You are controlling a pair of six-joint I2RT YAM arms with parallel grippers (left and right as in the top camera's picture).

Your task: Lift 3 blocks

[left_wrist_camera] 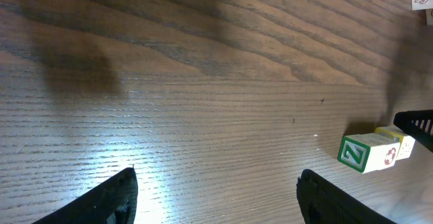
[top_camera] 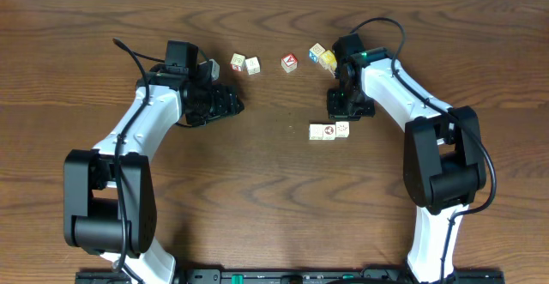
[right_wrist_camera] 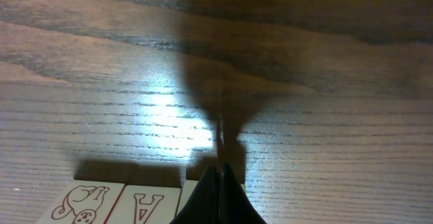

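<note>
Wood-grain table (top_camera: 274, 190), dark brown, with the left arm (top_camera: 129, 138) and the right arm (top_camera: 403, 95), both white, rising from its near edge. Item, nearest: blocks (top_camera: 328, 131), three cream-white cubes with reddish-brown marks, in a short row right of centre, side by side, all resting on the wood. The right wrist view shows the same blocks (right_wrist_camera: 145, 207) at its lower left: one face bears a small animal figure, the next a letter A, and the third is mostly hidden behind the fingers. Item: right gripper (top_camera: 341, 112), just beyond the row on its far side. In its own view the right gripper (right_wrist_camera: 218, 176) has its jaws pressed fully together with nothing between them, the tips standing over one end of the row. Whether they touch a cube cannot be told. Item: left gripper (top_camera: 233, 104), left of centre and well apart from the blocks. In its own view the left gripper (left_wrist_camera: 216, 200) is spread wide over bare wood and carries nothing. Item, off to one side in that view: green-lettered block (left_wrist_camera: 357, 153), white, with a yellow-topped block (left_wrist_camera: 396, 139) touching it. Item, farthest: a loose line of other cubes toward the back, namely a white pair (top_camera: 244, 63), a red-faced cube, and a white lettered cube and a yellow-faced cube (top_camera: 328, 61) close against the right arm.
</note>
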